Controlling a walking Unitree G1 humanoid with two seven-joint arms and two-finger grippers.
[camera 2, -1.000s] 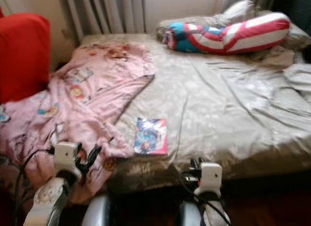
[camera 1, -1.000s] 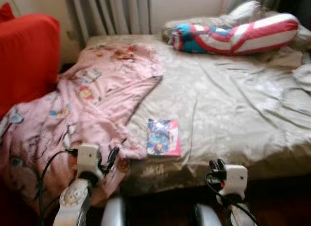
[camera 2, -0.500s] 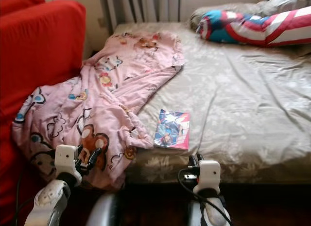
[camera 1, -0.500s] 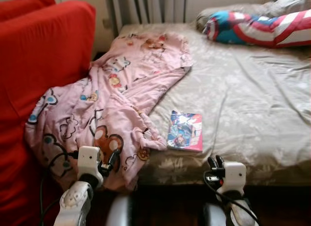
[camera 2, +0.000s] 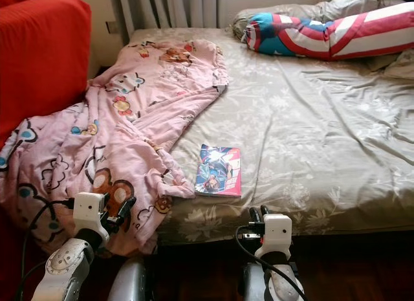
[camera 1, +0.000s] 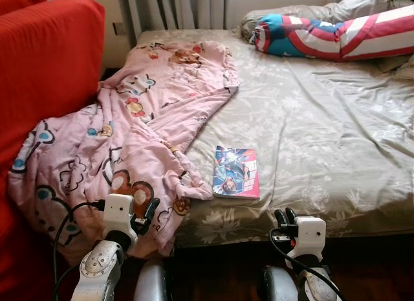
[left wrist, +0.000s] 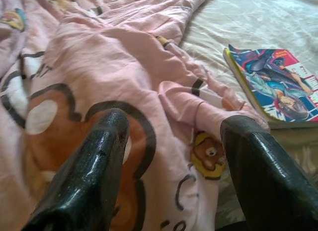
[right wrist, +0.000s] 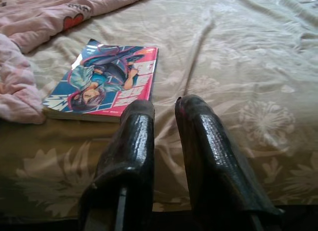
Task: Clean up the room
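The robot is standing at the foot of the bed [camera 1: 336, 152], and nothing here looks tidied yet: the pink blanket [camera 1: 129, 139] is lying rumpled, half on the mattress and half spilling off the near corner toward the red sofa [camera 1: 45, 68], and a book [camera 1: 237, 172] is sitting flat on the sheet, just beside the blanket's edge, close to the near side of the bed. The left gripper [camera 1: 147, 212] is hovering low in front of the hanging blanket, fingers [left wrist: 84, 171] spread wide with nothing between them. The right gripper [camera 1: 285, 217] is holding above the level of the bed edge, facing the book, its fingers [right wrist: 134, 141] nearly together and empty; whether they are fully shut is hard to tell from this angle. So the whole job appears to be ahead: the book wants collecting, the blanket straightening. At the head of the bed a striped pillow [camera 1: 330, 35] is lying in front of the curtains [camera 1: 174, 6]. Nothing is blocking the book, though the blanket's fold is crowding its left side.
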